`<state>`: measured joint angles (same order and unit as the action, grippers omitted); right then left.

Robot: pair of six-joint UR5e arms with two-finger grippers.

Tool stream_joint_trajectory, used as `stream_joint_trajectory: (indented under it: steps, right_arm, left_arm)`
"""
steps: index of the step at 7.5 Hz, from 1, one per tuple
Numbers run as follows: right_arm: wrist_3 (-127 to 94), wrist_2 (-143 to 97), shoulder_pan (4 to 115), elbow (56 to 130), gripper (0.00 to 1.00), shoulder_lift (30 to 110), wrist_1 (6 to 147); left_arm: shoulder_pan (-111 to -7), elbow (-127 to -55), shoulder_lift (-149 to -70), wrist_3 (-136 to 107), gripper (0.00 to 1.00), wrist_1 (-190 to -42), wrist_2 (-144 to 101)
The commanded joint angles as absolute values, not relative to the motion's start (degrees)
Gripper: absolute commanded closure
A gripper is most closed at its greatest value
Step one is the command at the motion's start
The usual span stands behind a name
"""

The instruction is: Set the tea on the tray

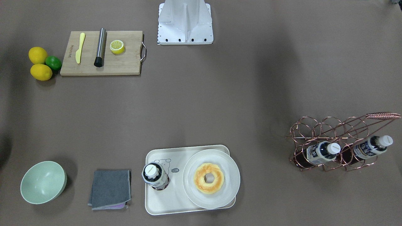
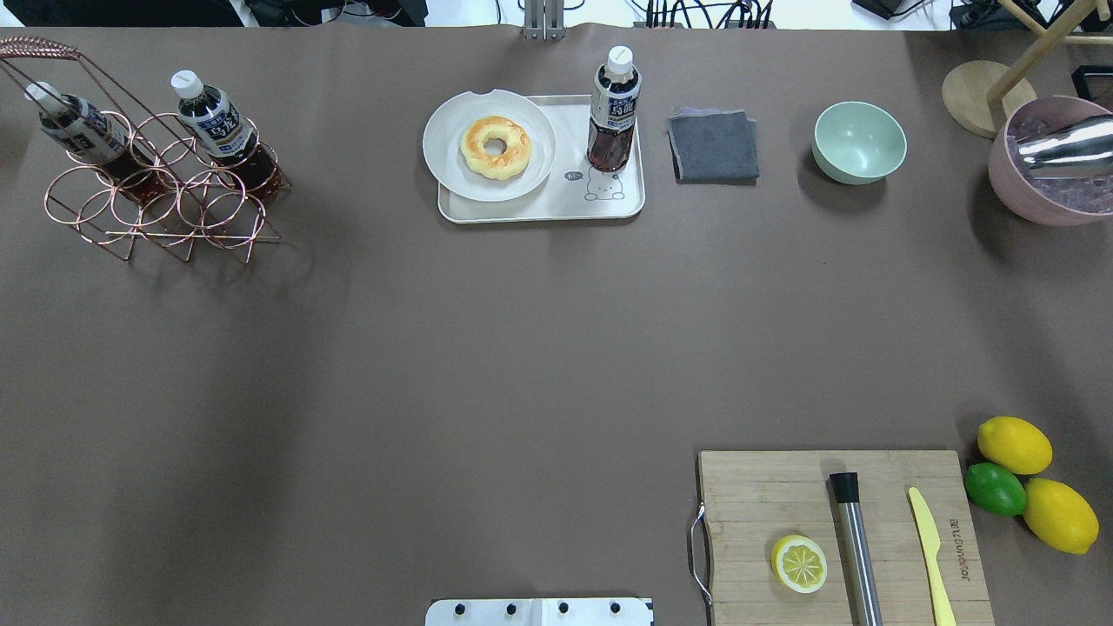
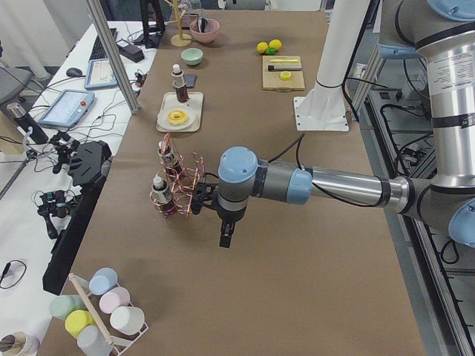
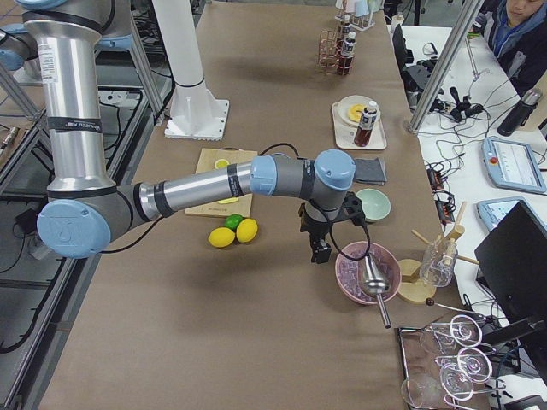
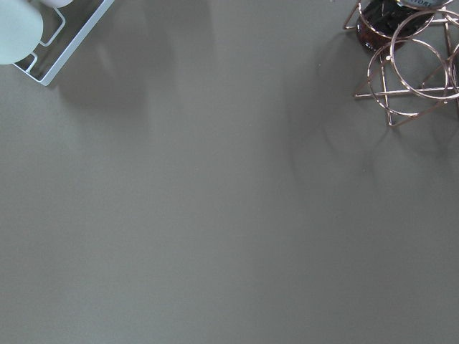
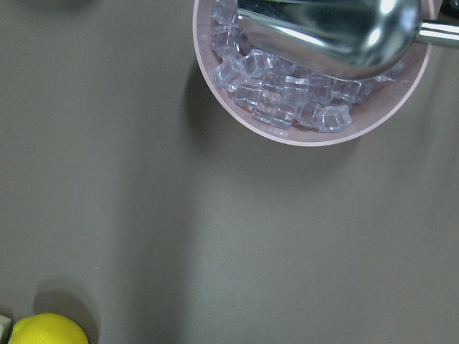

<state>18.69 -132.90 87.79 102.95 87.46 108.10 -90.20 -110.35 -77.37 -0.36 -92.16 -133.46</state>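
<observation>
Seeing tea bottle [image 2: 614, 113] standing upright on the tray [image 2: 539, 211], at the end nearest the grey cloth [image 2: 713, 145], right by the bear drawing [image 2: 602, 184]. Finding white plate [image 2: 448, 148] with doughnut [image 2: 496, 147] taking up the tray's other end and overhanging the rim, apart from the bottle. Confirming the same from the front-facing view, there looking almost straight down on the white cap.

Counting two more bottles [image 2: 213, 117] lying tilted in the copper wire rack [image 2: 156, 209], well apart from the tray.

Getting no arm at all in the overhead or front-facing views. Picking up left claw [image 3: 225, 239] only in the exterior left view: hanging pointed down over bare worktop [image 3: 297, 259], near the rack but not touching it. Picking up right claw [image 4: 320, 252] only in the exterior right view: hanging just beside the pink bowl [image 4: 367, 272]. Not managing to tell from these side views whether either claw's fingers are apart or together.

Getting little from the left wrist camera: worktop and a corner of the rack. Getting from the right wrist camera ice cubes [image 6: 287, 100] in the pink bowl under a metal scoop [image 6: 323, 32], plus a lemon [image 6: 43, 331] at the bottom edge.
</observation>
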Motion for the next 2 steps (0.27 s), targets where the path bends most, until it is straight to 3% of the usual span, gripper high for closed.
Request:
stream_joint_trajectory:
  steps: [1,2]
  right_arm:
    - [18.98,-132.89,87.80,102.92,0.00,89.47,107.93]
    - [18.98,-132.89,87.80,102.83,0.00,89.21,107.93]
  left_arm:
    - [-90.18,-109.34,-77.34,-0.35,0.03,-93.59,-133.42]
    - [-90.18,-109.42,-77.26,-0.44,0.03,-94.21,-133.42]
